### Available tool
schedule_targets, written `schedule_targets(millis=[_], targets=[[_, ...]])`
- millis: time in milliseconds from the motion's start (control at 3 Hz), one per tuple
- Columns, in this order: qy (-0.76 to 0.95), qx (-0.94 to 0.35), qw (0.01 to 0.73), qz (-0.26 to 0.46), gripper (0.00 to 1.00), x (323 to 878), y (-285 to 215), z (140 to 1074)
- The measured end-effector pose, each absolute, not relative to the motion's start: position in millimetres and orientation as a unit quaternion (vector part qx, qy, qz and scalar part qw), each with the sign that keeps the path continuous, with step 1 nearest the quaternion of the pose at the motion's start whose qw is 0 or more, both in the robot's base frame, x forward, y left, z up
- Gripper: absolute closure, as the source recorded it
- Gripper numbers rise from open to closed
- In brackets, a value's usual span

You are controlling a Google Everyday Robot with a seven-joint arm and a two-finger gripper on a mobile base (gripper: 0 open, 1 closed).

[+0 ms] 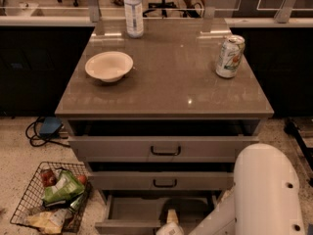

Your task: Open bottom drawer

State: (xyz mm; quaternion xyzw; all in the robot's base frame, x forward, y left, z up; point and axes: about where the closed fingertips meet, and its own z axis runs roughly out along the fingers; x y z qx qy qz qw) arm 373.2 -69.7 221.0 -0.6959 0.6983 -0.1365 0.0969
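Down by the floor, at the front lip of the bottom drawer (139, 209), the gripper (169, 224) sits low and centred, with its white arm (266, 195) bulking up just to its right. Whether it is spread or closed, or has hold of anything, I cannot tell. That bottom drawer stands pulled out, its plain grey tray showing just behind the gripper, while directly above it the middle drawer (195, 181) and top drawer (205, 148) jut only slightly from under the cabinet top (171, 89). Well beyond it on that top stand a bowl (108, 66) to its left, a water bottle (133, 9) farther back and a can (230, 56) to its right, and a wire basket (29, 199) of packets lies on the floor well to its left.
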Motion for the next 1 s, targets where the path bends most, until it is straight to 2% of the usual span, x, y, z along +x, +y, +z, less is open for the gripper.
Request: schedule_targets(millis=[667,1000], targets=[[0.695,-0.681,0.141,-0.181,0.00,409,-100,278],[0.695,-0.681,0.140,-0.182,0.19,410,-101,278]])
